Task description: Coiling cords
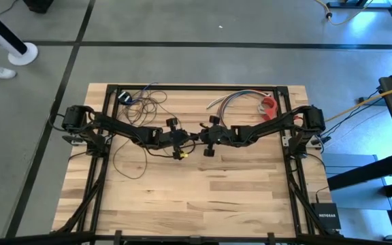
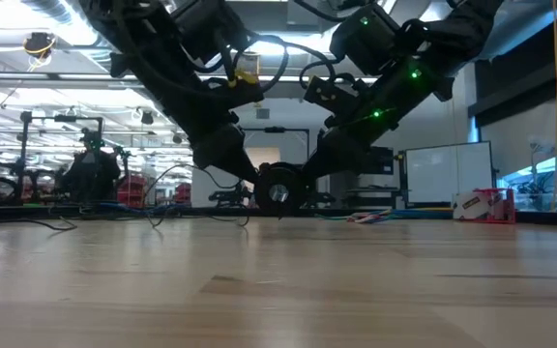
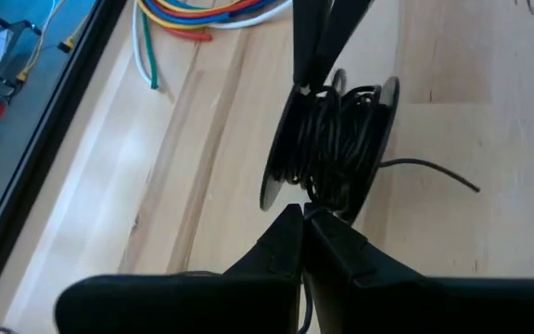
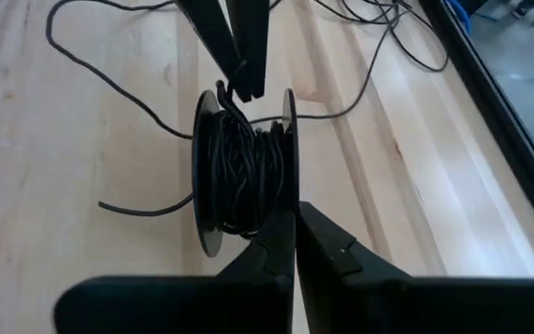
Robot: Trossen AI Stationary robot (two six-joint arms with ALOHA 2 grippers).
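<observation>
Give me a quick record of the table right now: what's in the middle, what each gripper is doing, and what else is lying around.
centre: black spool wound with dark cord, held up off the table between the grippers
left gripper: shut, tips at the spool
right gripper: shut, at the spool's opposite side
loose cord: trails on the left half of the wooden table
multicoloured wires: far edge, right of centre
</observation>
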